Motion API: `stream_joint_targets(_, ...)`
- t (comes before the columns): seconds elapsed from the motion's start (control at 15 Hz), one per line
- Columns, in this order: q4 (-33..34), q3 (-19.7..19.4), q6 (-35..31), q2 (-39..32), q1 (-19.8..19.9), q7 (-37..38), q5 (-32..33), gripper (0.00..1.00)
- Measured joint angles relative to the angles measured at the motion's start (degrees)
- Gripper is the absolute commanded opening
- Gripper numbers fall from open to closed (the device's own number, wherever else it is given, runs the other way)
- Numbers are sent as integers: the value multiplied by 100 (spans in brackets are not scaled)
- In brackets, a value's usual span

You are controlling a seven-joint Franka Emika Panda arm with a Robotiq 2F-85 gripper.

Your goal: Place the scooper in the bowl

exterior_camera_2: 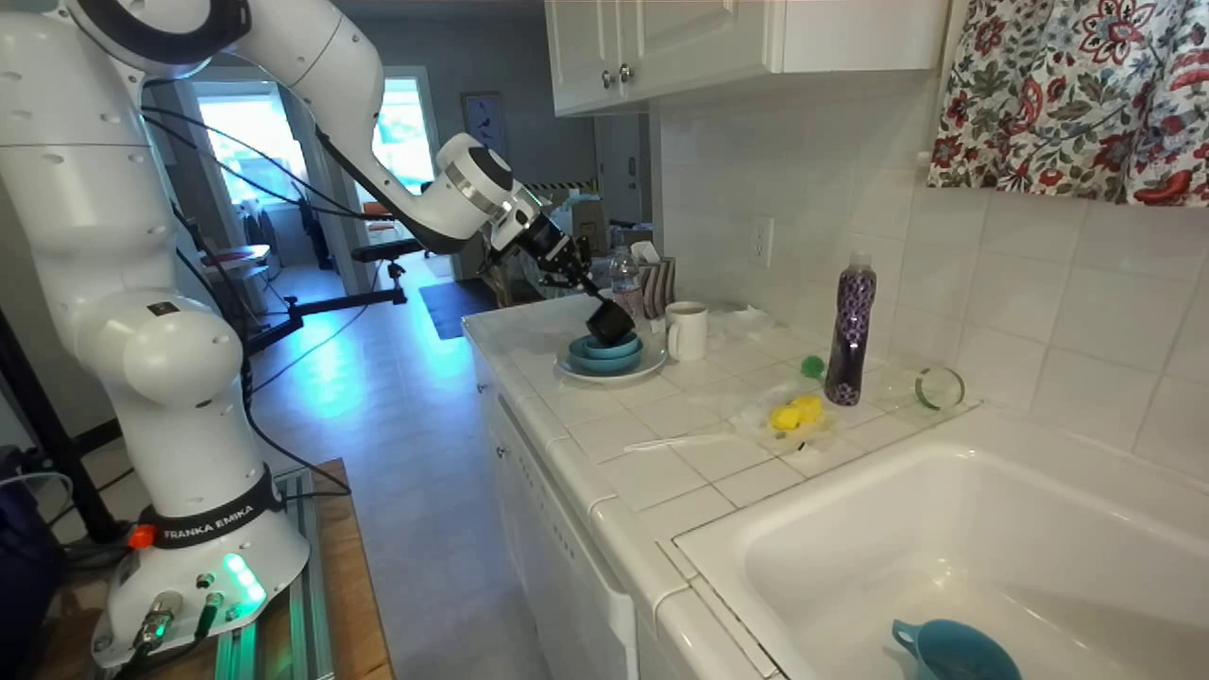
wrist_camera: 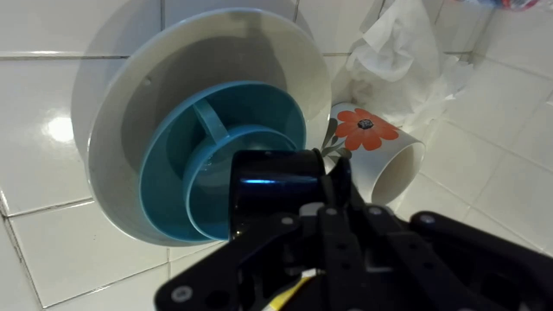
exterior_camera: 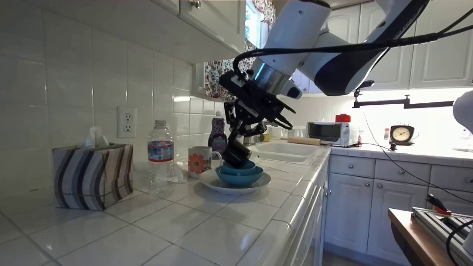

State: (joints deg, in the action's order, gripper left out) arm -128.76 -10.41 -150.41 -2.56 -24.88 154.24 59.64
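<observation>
Apparently the placing step is in hand: the jaws are clamped on the scoop [exterior_camera: 237, 154], tilted over the cup [wrist_camera: 211, 190] inside the bowl [exterior_camera: 238, 180]; whether it touches, I cannot tell. The next move calls for releasing it.

In an exterior view, clock centered on 1 plate [exterior_camera_2: 654, 363]: 1 bowl [exterior_camera_2: 603, 365], 1 scoop [exterior_camera_2: 611, 323], 2 cups [exterior_camera_2: 612, 351] [exterior_camera_2: 971, 652] (center, 4 o'clock), 2 bottles [exterior_camera_2: 850, 335] [exterior_camera_2: 625, 276] (12, 3 o'clock), 1 mug [exterior_camera_2: 689, 332] (2 o'clock), 1 tissue box [exterior_camera_2: 659, 289].
</observation>
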Motion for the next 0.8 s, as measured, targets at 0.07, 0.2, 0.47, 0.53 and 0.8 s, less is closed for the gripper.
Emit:
stream_joint_targets(0.07, 0, -7, 13, 0, 2, 0, 11, 13)
stream_joint_targets(0.2, 0, -21, 18, -1, 6, -13, 15, 37)
stream_joint_targets(0.47, 1, -46, 20, -2, 12, -93, 22, 65)
stream_joint_targets(0.53, 1, -53, 20, -2, 12, -105, 23, 71)
stream_joint_targets(0.8, 18, -68, 54, 6, 12, -136, 44, 98)
